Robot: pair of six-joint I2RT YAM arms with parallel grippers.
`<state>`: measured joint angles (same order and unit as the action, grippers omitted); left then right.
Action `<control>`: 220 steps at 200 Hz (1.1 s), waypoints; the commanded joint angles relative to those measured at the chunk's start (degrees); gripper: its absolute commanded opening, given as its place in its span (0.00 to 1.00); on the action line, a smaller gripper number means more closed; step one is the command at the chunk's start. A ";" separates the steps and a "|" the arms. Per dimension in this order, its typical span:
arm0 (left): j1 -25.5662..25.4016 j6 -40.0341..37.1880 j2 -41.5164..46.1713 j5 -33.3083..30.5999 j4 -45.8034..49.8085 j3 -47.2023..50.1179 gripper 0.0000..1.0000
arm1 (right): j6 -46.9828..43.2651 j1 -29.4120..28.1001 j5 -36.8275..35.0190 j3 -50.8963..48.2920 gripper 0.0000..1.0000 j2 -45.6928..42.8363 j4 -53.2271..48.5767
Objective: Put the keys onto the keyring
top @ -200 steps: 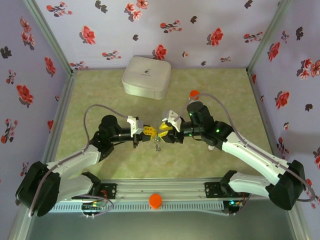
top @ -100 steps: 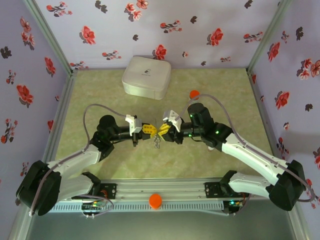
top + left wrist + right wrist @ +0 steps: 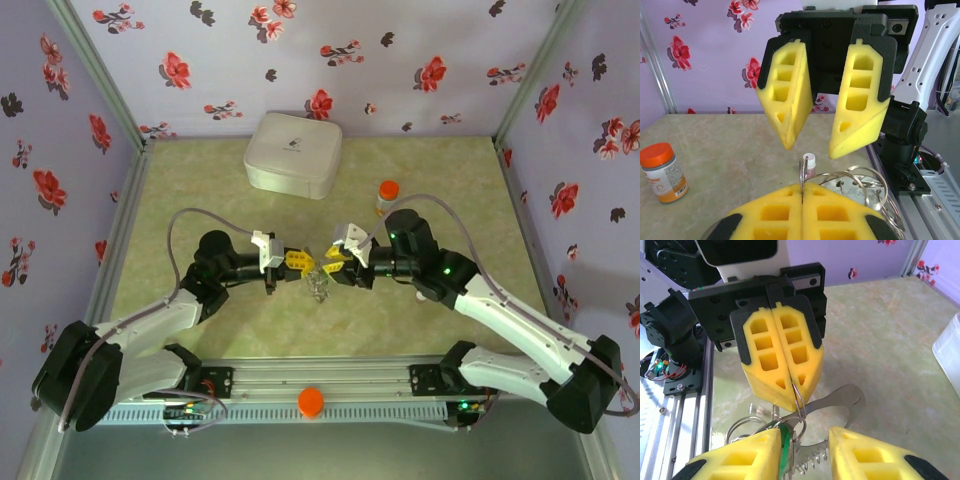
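Your left jaws are clamped shut on the keyring, pinching its thin wire. Your right jaws stand apart just opposite, with nothing between them.

A: Count check. Claws: two, the left claw and the right claw.
B: Confirmed. Containers on the table?
A: One white box, one orange-capped bottle, one small white cap.
B: Keys?
A: One green-headed key and one toothed metal blade whose head is hidden. The keyring is overlapping wire loops, number undetermined.
B: Add one orange disc.
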<state>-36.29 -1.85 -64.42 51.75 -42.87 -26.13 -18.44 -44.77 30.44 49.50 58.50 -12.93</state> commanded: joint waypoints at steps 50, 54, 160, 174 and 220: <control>-0.53 -0.44 1.06 1.95 -2.57 -0.06 0.00 | 2.26 -0.34 3.25 -0.99 0.23 2.16 6.93; -0.43 -0.44 1.11 1.91 -2.61 -0.06 0.00 | 2.31 -0.40 3.32 -0.98 0.22 2.29 7.03; -0.53 -0.57 1.31 1.06 -2.75 0.18 0.12 | 1.38 -0.98 5.78 1.21 0.00 5.45 3.88; -0.53 -0.94 1.86 0.01 -1.56 0.38 0.24 | -0.14 -1.07 4.55 2.46 0.00 5.20 0.56; -0.63 -11.36 5.44 -6.06 14.73 -2.03 0.26 | -8.91 -2.70 -5.13 11.68 0.00 8.30 -18.45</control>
<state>-36.51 -5.52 -60.95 48.73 -37.93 -26.00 -20.99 -46.15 30.79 54.72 64.58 -20.01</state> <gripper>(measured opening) 0.258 0.064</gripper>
